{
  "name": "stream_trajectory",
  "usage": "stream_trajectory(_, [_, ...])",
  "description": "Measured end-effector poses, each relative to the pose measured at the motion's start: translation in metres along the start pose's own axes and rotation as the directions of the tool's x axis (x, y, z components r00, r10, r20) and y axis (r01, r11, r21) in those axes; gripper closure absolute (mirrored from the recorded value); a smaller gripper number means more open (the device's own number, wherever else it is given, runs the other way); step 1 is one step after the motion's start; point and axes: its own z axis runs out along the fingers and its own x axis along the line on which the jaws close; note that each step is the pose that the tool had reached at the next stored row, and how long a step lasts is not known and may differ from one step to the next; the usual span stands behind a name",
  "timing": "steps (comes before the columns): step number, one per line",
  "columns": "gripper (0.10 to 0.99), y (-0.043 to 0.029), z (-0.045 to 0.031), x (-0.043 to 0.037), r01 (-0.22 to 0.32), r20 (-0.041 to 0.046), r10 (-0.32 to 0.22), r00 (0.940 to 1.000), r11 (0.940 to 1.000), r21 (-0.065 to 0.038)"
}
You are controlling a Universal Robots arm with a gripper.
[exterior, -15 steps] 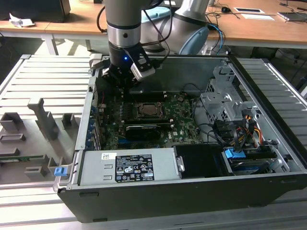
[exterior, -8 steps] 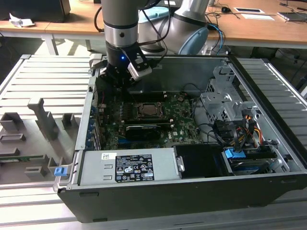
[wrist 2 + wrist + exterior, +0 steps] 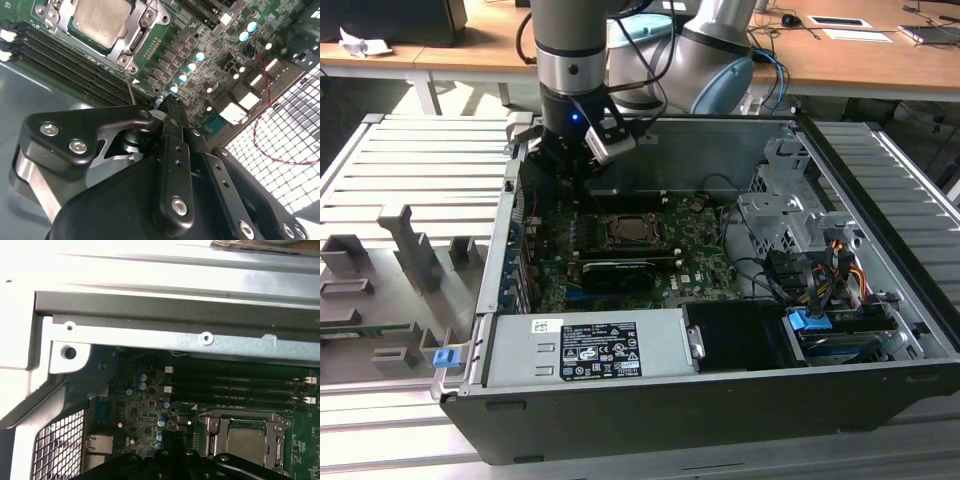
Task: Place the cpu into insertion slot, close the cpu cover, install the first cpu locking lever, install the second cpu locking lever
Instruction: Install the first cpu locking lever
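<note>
The black two-fingered robot gripper (image 3: 563, 165) hangs over the back corner of the open grey computer case (image 3: 720, 400), toward the exterior view's left. In the second wrist view its fingers (image 3: 170, 125) are pressed together into one narrow tip, pinching nothing. A thin metal wire lever (image 3: 130, 87) runs from the socket's corner to just beside that tip. Near the middle of the green circuit board (image 3: 705, 265) sits the square black insertion slot with its silvery rim (image 3: 603, 232). The dull silver-grey square cpu (image 3: 102, 20) lies inside it, and the thin silver windowed cpu cover (image 3: 127, 47) lies flat around the cpu. A small white triangle mark (image 3: 136, 80) is printed on the board at the socket's corner. Nearer the camera, the grey metal power supply box (image 3: 520, 350) carries a black label with white print and symbols (image 3: 598, 350). Coloured cables (image 3: 840, 265) fill the exterior view's right.
</note>
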Motion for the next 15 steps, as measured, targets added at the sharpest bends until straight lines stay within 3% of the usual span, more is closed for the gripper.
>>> stream_trajectory(6, [0.98,0.008,0.0007,-0.0006,0.0,-0.0001,0.0,1.0,1.0,0.0])
stream_trajectory(15, [0.98,0.0134,0.0015,-0.0035,0.0,-0.0001,0.0,1.0,1.0,0.0])
